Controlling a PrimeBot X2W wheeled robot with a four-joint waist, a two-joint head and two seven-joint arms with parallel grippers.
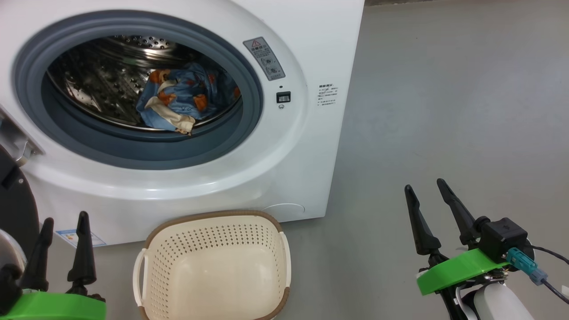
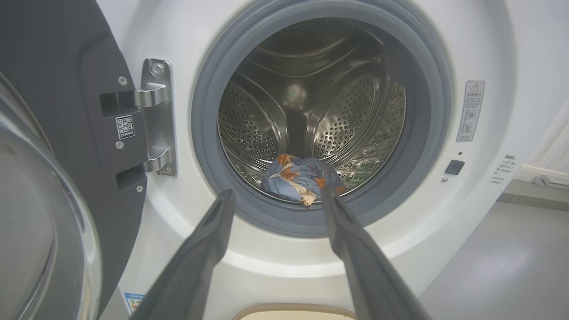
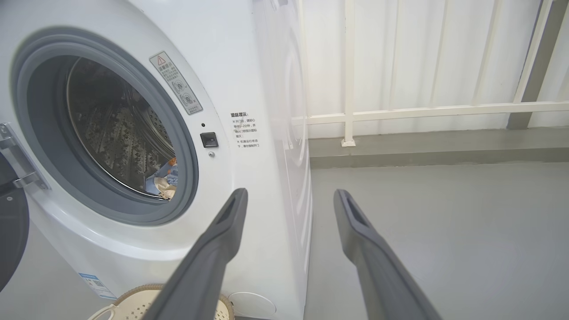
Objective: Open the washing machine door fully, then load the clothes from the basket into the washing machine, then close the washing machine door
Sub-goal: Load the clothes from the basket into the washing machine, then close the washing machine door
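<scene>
The washing machine (image 1: 311,44) stands on the grey floor (image 1: 444,111). The washing machine door (image 2: 66,98) is swung wide open to the robot's left, so its dark inner face and clear glass bowl turn toward the left wrist camera. Its metal hinge (image 2: 158,115) is bolted just beside the grey gasket (image 1: 133,151). The clothes (image 1: 186,100), 1 blue bundle with orange-brown figures and a cream patch, lie inside the perforated steel drum (image 1: 98,80), low at its front and just behind the gasket's lip. The basket (image 1: 222,235) sits on the floor right in front of the machine, below the round opening, with its cream inside bare. The left gripper (image 1: 65,218) is at the lower left of the head view, near the basket's left handle and beside the door's black edge. Its 2 fingers are spread and pinch nothing. In the left wrist view they point at the mouth of the drum, apart from the machine. The right gripper (image 1: 423,185) hangs at the lower right over bare floor, well apart from the machine and the basket. Its 2 fingers are also spread and empty. In the right wrist view they point past the machine's right front corner toward a white railing (image 3: 400,111).
</scene>
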